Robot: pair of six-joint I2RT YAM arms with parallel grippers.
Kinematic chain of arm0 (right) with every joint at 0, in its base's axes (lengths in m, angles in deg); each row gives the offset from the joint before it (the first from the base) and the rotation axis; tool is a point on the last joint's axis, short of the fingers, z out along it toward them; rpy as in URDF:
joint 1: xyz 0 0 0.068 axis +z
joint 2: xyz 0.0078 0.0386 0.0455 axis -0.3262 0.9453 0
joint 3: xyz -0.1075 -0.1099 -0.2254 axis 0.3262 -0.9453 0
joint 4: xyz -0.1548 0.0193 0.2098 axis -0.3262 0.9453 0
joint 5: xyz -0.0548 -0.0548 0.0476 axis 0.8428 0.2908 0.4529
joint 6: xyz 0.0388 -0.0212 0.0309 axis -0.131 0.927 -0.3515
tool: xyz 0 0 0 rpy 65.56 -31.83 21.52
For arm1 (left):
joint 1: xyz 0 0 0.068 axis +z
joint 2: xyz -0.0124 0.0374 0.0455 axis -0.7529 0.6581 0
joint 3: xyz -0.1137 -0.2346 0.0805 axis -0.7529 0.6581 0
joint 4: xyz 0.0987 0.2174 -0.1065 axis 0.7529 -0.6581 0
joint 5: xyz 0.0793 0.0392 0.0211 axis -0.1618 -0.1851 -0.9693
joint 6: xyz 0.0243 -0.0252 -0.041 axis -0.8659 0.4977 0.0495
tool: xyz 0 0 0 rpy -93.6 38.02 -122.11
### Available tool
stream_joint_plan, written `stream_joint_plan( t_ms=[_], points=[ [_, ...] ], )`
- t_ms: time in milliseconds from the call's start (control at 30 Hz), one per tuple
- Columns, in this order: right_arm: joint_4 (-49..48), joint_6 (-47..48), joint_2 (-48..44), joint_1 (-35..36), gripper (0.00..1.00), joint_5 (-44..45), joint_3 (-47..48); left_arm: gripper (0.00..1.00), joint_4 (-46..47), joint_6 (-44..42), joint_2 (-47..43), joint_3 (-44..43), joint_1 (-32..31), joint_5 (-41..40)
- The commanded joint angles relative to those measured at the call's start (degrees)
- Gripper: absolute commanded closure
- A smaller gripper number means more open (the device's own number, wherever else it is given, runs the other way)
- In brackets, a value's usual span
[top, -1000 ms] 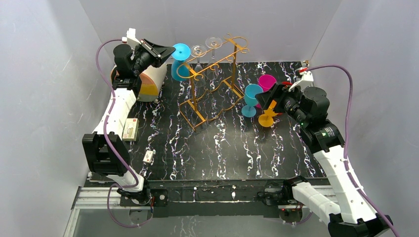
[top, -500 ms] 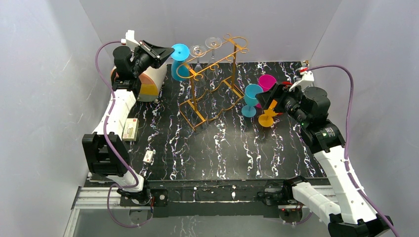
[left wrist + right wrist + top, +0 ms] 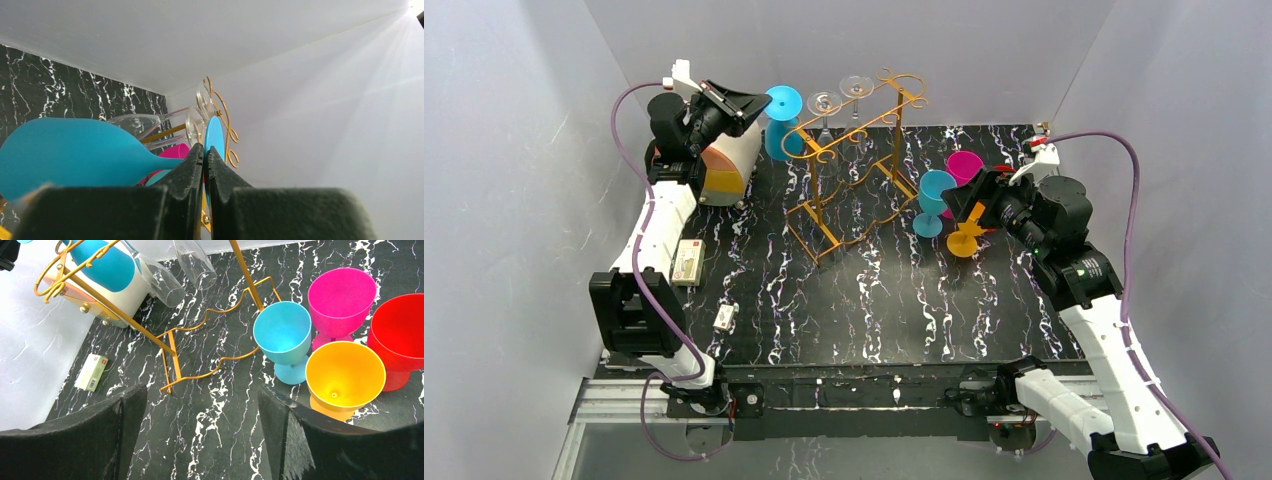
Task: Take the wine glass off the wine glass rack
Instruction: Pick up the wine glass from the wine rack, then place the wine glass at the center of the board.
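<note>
Bright, even light fills the white walls [image 3: 1024, 60] in the overhead view, leaving only faint shadows on the black marbled table [image 3: 874, 310]. The left wrist view flares with white glare from its top right corner, and its close fingers [image 3: 180, 195] look blurred. The right wrist view is crisp and colourful.

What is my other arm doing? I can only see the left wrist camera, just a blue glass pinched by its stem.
Observer: The right end effector is open and empty, above the table on the right side.
Operator: Is anything near it?
Observer: Four cups stand upright there, close together: a blue cup, a pink cup, an orange cup and a red cup.
Operator: What is on my side?
Observer: A round cream-and-orange box stands on the table by the left end of the rack.
</note>
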Motion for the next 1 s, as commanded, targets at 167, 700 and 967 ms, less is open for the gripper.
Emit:
stream_joint_plan(
  t_ms=[167, 700, 967],
  points=[
    [-1.0, 0.7, -0.8, -0.2, 0.11, 0.8, 2.6, 1.0, -8.3, -11.0, -8.1, -0.9, 2.4, -6.4],
    [-0.7, 0.5, -1.3, -0.2, 0.11, -0.1, 3.0, 1.0, -17.7, -18.0, -20.6, 5.6, 3.3, -8.6],
    [-2.1, -1.2, -1.5, -0.3, 0.1, -3.4, 2.8, 1.0, -27.0, -23.2, -30.7, 12.7, 3.2, -5.8]
  ],
)
